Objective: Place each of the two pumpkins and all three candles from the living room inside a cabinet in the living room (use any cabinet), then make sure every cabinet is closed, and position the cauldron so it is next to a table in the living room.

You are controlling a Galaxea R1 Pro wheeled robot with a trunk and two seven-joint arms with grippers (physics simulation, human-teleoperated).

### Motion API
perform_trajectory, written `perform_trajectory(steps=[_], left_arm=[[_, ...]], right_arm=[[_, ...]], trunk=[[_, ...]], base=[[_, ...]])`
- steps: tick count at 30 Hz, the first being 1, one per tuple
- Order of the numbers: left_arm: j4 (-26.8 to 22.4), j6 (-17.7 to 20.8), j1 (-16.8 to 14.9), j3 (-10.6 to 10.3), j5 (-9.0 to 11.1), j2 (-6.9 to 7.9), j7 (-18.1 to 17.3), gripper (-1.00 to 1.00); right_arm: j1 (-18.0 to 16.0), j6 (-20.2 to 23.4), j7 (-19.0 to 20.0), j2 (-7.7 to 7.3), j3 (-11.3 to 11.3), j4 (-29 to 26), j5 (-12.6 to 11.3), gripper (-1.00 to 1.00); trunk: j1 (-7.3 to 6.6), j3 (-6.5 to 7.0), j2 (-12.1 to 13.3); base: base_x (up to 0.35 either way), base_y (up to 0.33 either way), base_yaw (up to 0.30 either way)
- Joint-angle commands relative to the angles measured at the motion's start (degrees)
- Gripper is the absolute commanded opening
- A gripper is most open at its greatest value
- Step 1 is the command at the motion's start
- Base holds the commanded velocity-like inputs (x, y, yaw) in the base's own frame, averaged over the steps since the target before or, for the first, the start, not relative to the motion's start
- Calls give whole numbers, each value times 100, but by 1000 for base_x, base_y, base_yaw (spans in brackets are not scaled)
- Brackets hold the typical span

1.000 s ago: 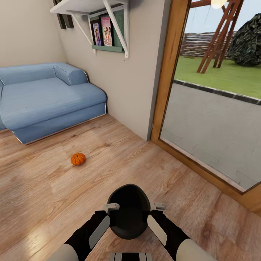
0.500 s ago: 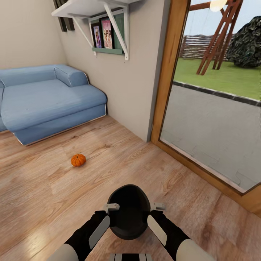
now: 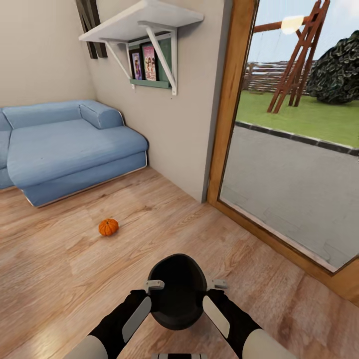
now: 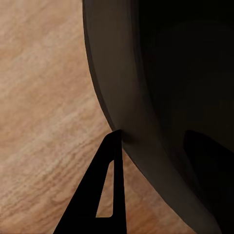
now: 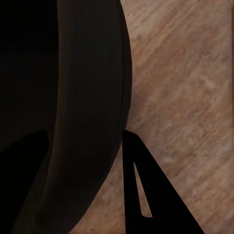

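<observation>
A black cauldron [image 3: 177,291] hangs just in front of me above the wooden floor, held by its rim from both sides. My left gripper [image 3: 154,285] is shut on its left rim and my right gripper [image 3: 218,284] on its right rim. In the left wrist view the cauldron wall [image 4: 161,97] runs between the two fingers of the left gripper [image 4: 156,134], one outside and one inside. The right wrist view shows the same grip: the right gripper [image 5: 85,134] straddles the cauldron wall [image 5: 92,87]. One small orange pumpkin [image 3: 107,227] lies on the floor ahead to the left. Candles and cabinet are out of view.
A blue sofa [image 3: 65,149] stands against the wall at the far left. A white wall shelf [image 3: 144,22] with framed pictures hangs above. A wood-framed glass door [image 3: 234,99] lines the right side, with the yard beyond. Wooden floor [image 3: 60,279] lies around the pumpkin.
The whole picture has shifted, so the camera moved: pumpkin and sofa sit slightly lower and further right in frame. Both grippers still hold the cauldron the same way.
</observation>
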Motion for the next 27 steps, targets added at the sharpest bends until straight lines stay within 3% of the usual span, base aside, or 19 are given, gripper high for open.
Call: perform_trajectory(steps=[1,5,13,18,27], left_arm=[[-11,-35,-4,-37,183,4,53,-100],[-13,-32,-4,-37,195,4,59,-100],[-17,-27,-4,-37,191,3,62,-100],[-25,-21,-4,-37,192,2,69,-100],[-9,17,-4,2,207,4,70,-100]], right_arm=[[-12,-44,-8,-4,34,-20,-168,-100],[-14,-43,76,-6,32,-27,-169,-100],[-16,-27,97,-8,32,-33,-167,-100],[-16,-27,98,-14,32,-38,-166,-100],[-16,-17,98,-13,32,-68,-170,-100]], trunk=[[-4,18,-1],[-15,107,6],[-191,250,327],[-191,250,327],[-388,412,688]], base=[[0,0,0],[0,0,0],[0,0,0],[0,0,0],[0,0,0]])
